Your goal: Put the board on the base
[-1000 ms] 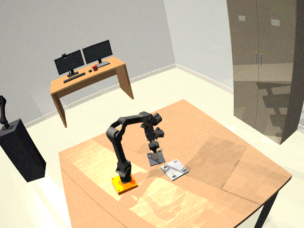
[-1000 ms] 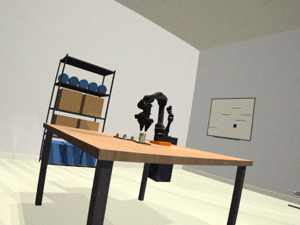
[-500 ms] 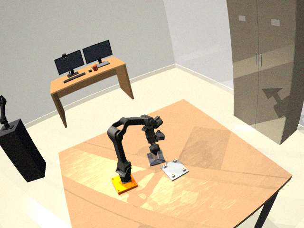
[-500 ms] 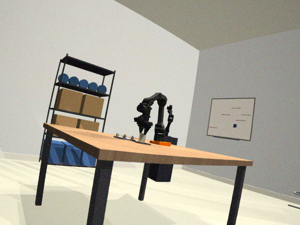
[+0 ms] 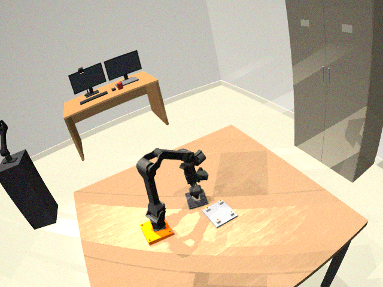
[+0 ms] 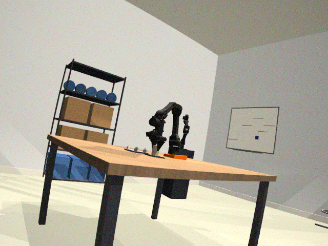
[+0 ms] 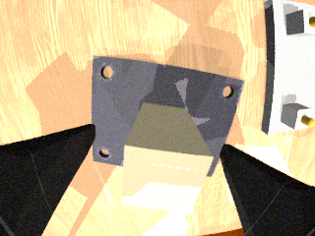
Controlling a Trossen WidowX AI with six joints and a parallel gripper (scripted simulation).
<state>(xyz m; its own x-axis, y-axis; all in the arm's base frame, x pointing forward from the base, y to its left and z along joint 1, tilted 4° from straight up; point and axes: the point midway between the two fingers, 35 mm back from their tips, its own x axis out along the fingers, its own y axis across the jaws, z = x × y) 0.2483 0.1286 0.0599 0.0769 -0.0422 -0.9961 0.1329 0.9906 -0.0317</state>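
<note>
1. The gripper (image 5: 195, 192) (image 6: 156, 146) (image 7: 159, 141) points down, its fingers spread on 2 sides of the pale handle (image 6: 155, 150) (image 7: 164, 157), holding nothing.
2. The black board (image 5: 190, 202) (image 6: 160, 157) (image 7: 115, 108) lies on the table (image 5: 284, 228) (image 6: 185, 169) (image 7: 44, 29), handle up.
3. The grey base (image 5: 219, 213) (image 6: 140, 151) (image 7: 290, 64), with 4 gold-pinned posts, sits just beside it.
4. The wrist view shows 3 board holes; the 4th seems hidden.

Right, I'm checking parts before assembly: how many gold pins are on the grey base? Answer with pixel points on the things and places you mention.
4 gold pins (image 5: 220, 200) (image 6: 136, 147) (image 7: 308, 120): one atop each corner post of the grey base (image 5: 220, 213) (image 7: 295, 66); none hidden in the top view.
</note>
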